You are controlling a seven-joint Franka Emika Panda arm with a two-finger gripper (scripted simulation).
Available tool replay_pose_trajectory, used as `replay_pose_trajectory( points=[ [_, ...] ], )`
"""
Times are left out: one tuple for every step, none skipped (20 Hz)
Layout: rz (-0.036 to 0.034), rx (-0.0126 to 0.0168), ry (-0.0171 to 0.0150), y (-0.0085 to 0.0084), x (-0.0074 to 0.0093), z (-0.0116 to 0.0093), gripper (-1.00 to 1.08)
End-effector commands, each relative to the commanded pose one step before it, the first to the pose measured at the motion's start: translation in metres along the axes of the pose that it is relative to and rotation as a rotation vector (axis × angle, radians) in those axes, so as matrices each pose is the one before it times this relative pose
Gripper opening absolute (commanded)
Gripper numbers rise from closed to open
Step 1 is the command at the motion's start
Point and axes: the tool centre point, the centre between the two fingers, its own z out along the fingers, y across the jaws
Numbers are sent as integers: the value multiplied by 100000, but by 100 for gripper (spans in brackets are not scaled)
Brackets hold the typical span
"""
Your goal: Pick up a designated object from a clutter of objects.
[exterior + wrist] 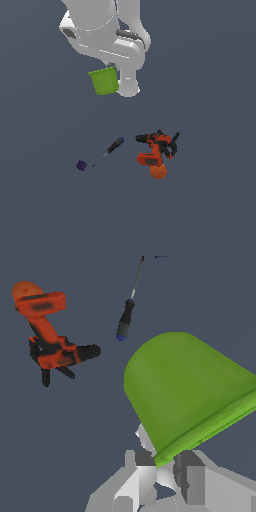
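Observation:
The lime-green cup (104, 81) hangs in the air under the white arm, well above the grey floor. My gripper (112, 67) is shut on its rim; in the exterior view the fingers are mostly hidden by the wrist and the cup. In the wrist view the cup (185, 386) fills the middle and right of the frame close up. Its rim sits pinched between the two grey fingers (144, 468) of my gripper (167, 462). The rest of the clutter lies on the floor below.
The orange-and-black power drill (156, 150) lies on its side at the exterior view's right, also in the wrist view (47, 331). The dark-handled screwdriver (109, 151) lies beside it (127, 315). The tiny purple cube (81, 165) sits by the screwdriver's tip.

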Motion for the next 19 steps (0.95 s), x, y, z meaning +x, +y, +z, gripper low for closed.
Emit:
replay_pose_trajectory(
  points=[
    [-63,-66,-21,341,-504,-633,-100],
    [0,0,0,81,-98,-143,-100],
    [0,0,0,57,-66,-102,-100],
    [-37,-28,-14,11,-32,-56,-100],
    [0,0,0,11,-12,-20,-100],
    [44,16,-51,-54,103,151,-100],
    [0,0,0,19,-31,-20,-100],
    [0,0,0,56,-94,-60,-100],
    [0,0,0,93,-157,-100,-100],
    [0,0,0,129,-220,-139,-100],
    [0,0,0,166,-285,-177,-100],
    [0,0,0,203,-350,-213,-100],
    [0,0,0,230,-401,-239,-100],
    [0,0,0,201,-355,-207,-100],
    [0,0,0,164,-292,-167,-100],
    [34,32,-15,152,-217,-129,-100],
    [0,0,0,91,-164,-91,-100],
    [0,0,0,55,-98,-54,-100],
    [0,0,0,18,-33,-18,-100]
  ],
)
